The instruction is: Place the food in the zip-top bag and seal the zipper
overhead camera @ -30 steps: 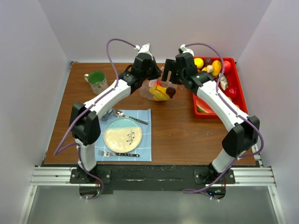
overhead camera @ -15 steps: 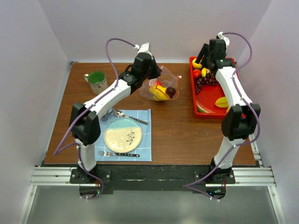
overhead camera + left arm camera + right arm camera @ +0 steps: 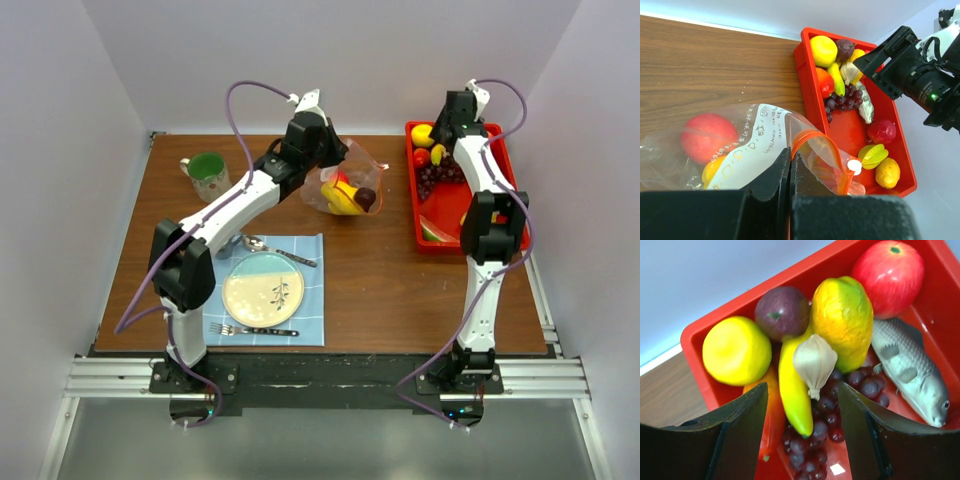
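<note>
The clear zip-top bag (image 3: 345,190) lies at the table's centre back with yellow, red and dark food inside. My left gripper (image 3: 325,160) is shut on the bag's mouth edge (image 3: 782,150) and holds the orange-red zipper (image 3: 812,137) arched open, its white slider (image 3: 854,166) on the right. My right gripper (image 3: 445,132) hovers over the far end of the red tray (image 3: 412,190). It (image 3: 802,390) is open, its fingers (image 3: 740,435) on either side of a yellow banana (image 3: 792,405), a garlic bulb (image 3: 815,362) and purple grapes (image 3: 825,440).
In the tray are also a lemon (image 3: 735,350), purple fruit (image 3: 782,312), mango (image 3: 842,320), red apple (image 3: 890,272) and fish (image 3: 907,370). A green mug (image 3: 207,175) stands far left. A plate (image 3: 235,300), spoon (image 3: 275,250) and fork (image 3: 250,329) lie on a blue cloth.
My right arm has swung from the bag's mouth to the far end of the red tray, and its jaws have narrowed. The left gripper and the bag have stayed put.
</note>
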`<move>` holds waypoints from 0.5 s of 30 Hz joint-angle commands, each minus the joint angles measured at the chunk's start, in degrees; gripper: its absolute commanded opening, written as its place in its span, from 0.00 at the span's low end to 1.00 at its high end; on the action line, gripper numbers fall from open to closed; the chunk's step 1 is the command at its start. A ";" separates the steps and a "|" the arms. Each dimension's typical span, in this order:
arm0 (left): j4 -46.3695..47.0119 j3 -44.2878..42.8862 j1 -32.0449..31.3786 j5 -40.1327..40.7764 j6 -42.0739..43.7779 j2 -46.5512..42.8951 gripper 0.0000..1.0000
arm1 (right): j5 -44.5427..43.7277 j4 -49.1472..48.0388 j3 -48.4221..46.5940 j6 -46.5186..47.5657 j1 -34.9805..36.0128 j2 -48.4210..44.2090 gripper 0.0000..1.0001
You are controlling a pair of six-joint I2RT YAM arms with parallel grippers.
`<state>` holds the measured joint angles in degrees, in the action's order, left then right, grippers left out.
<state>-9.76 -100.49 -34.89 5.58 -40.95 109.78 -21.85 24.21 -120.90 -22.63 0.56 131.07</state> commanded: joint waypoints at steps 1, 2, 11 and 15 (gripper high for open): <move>5.01 0.20 -0.09 -1.19 -0.01 -2.90 0.00 | -4.08 -3.72 -3.55 1.36 -0.29 1.55 0.61; 5.19 0.12 -0.09 -1.19 -0.10 -2.81 0.00 | -3.82 -3.73 -3.90 1.28 -0.38 2.08 0.61; 4.75 -0.94 -0.08 -1.37 0.43 -2.73 0.00 | -1.09 -3.29 -8.29 0.84 -2.84 7.44 0.61; 4.66 -1.29 0.00 -1.36 0.43 -2.64 0.00 | -1.53 -3.11 -9.00 0.92 -3.11 7.98 0.60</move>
<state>-8.60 -100.40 -34.89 4.64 -40.93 109.75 -22.85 22.24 -127.04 -22.24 -1.93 139.72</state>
